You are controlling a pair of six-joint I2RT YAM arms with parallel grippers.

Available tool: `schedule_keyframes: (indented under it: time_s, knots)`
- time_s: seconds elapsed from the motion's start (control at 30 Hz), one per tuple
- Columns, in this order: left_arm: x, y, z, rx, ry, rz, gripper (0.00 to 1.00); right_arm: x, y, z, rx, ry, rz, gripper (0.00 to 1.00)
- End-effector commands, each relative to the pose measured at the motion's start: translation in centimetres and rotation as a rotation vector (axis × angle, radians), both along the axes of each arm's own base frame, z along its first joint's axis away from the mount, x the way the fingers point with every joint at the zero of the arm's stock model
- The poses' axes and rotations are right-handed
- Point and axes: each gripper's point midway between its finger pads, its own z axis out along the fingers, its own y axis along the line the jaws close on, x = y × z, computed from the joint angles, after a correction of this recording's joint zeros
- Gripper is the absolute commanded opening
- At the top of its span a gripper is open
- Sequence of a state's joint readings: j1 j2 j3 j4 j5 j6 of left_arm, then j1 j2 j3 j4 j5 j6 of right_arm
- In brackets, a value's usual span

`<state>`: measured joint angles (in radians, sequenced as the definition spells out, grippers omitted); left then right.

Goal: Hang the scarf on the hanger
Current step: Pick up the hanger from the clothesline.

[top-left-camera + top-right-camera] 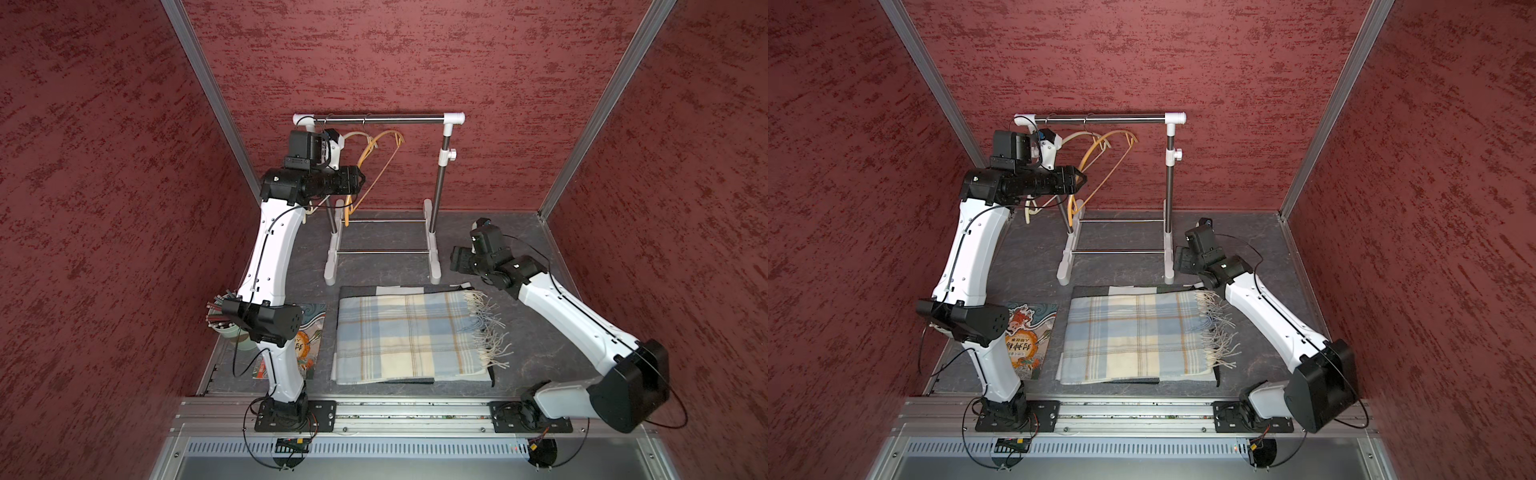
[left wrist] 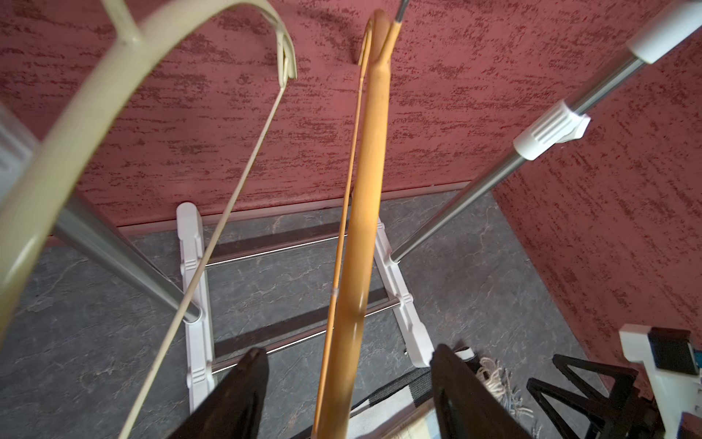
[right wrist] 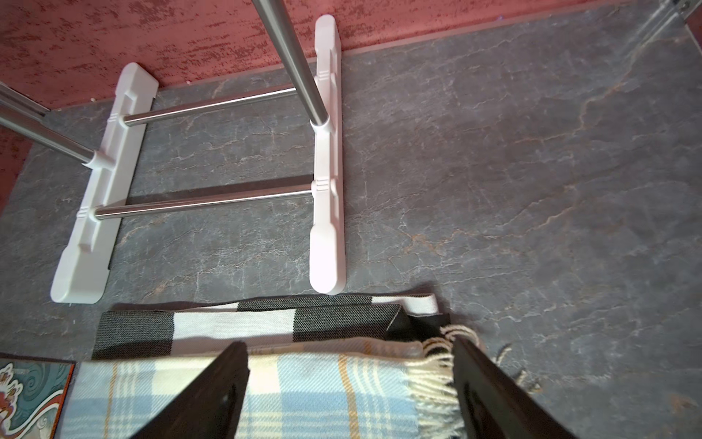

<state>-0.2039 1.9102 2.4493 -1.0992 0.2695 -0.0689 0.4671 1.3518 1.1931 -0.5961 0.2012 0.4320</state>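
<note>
1. Woollen-looking pale blue and cream plaid scarf (image 1: 411,332), fringed at one end, lies folded flat on the dark grey stone-patterned table (image 1: 532,374). It sits just in front of the white-footed steel garment rack (image 1: 378,119), on top of a black-and-white checked cloth (image 3: 334,319).
2. The scarf is judged soft, light and limp, so it should sag and unfold once lifted. The loose fringe offers no hold. A pinch through the folded layers at the corner by the fringe looks best, without catching the checked cloth beneath.
3. An amber curved hanger (image 2: 370,152) hangs from the rack's rail beside a cream curved hanger (image 2: 64,133). It is likely stiff but free to swing.
4. The left arm is raised high towards the rail. The left end effector (image 2: 349,349) is spread, with one finger on each side of the amber hanger and a gap showing on both.
5. The right arm is low and bent. The right end effector (image 3: 347,342) points down over the scarf's fringed far corner with its jaws spread wide. The tips do not touch the cloth.
</note>
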Motion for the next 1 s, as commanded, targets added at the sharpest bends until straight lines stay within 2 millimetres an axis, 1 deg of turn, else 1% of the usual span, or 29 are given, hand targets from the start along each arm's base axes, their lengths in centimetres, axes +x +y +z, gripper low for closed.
schedule_keyframes:
  time_s: [0.0, 0.07, 0.13, 0.2, 0.23, 0.3, 0.4, 0.47, 0.57, 0.7, 0.73, 0.77, 0.83, 0.9, 0.97]
  knots:
    - [0.3, -1.8, 0.4, 0.051, -0.057, -0.053, 0.63, -1.0, -0.7, -0.6, -0.023, 0.024, 0.02, 0.87]
    - [0.7, -2.2, 0.3, 0.06, -0.064, -0.056, 0.57, -1.3, -0.7, -0.7, -0.01, 0.03, 0.025, 0.87]
    - [1.1, -2.4, 0.1, 0.061, -0.065, -0.057, 0.45, -1.6, -0.6, -0.6, 0.007, 0.029, 0.028, 0.86]
    - [1.5, -2.3, 0.1, 0.066, -0.071, -0.048, 0.33, -1.9, -0.4, -0.1, 0.027, 0.01, 0.043, 0.86]
    - [1.6, -2.2, 0.3, 0.07, -0.079, -0.041, 0.27, -2.1, -0.3, 0.2, 0.035, -0.002, 0.049, 0.86]
    - [1.8, -2.1, 0.8, 0.074, -0.1, -0.028, 0.18, -2.5, -0.5, 0.1, 0.033, -0.005, 0.054, 0.86]
    - [2.1, -1.8, 1.7, 0.077, -0.138, -0.003, 0.01, -2.9, -0.6, -0.4, 0.03, 0.01, 0.061, 0.86]
    - [2.3, -1.8, 2.3, 0.074, -0.161, 0.006, 0.0, -3.1, -0.4, -0.7, 0.042, 0.018, 0.069, 0.86]
    - [2.2, -2.3, 3.6, 0.06, -0.207, -0.011, 0.0, -3.3, -0.3, -1.0, 0.054, 0.02, 0.074, 0.86]
    - [0.6, -3.3, 7.1, 0.014, -0.312, -0.047, 0.0, -3.5, -0.3, -1.6, 0.057, 0.028, 0.075, 0.86]
    - [0.0, -3.5, 8.1, 0.006, -0.343, -0.054, 0.0, -3.5, -0.3, -1.8, 0.058, 0.033, 0.073, 0.86]
    - [-0.8, -3.5, 9.4, -0.005, -0.386, -0.058, 0.0, -3.5, -0.2, -1.9, 0.061, 0.035, 0.074, 0.86]
    - [-2.0, -3.5, 10.8, -0.026, -0.432, -0.068, 0.0, -3.6, -0.2, -2.2, 0.067, 0.037, 0.073, 0.86]
    - [-3.0, -3.1, 11.2, -0.033, -0.439, -0.064, 0.0, -3.6, -0.2, -2.4, 0.069, 0.037, 0.072, 0.86]
    - [-3.8, -2.7, 10.8, -0.037, -0.433, -0.058, 0.0, -3.6, -0.2, -2.5, 0.073, 0.037, 0.07, 0.86]
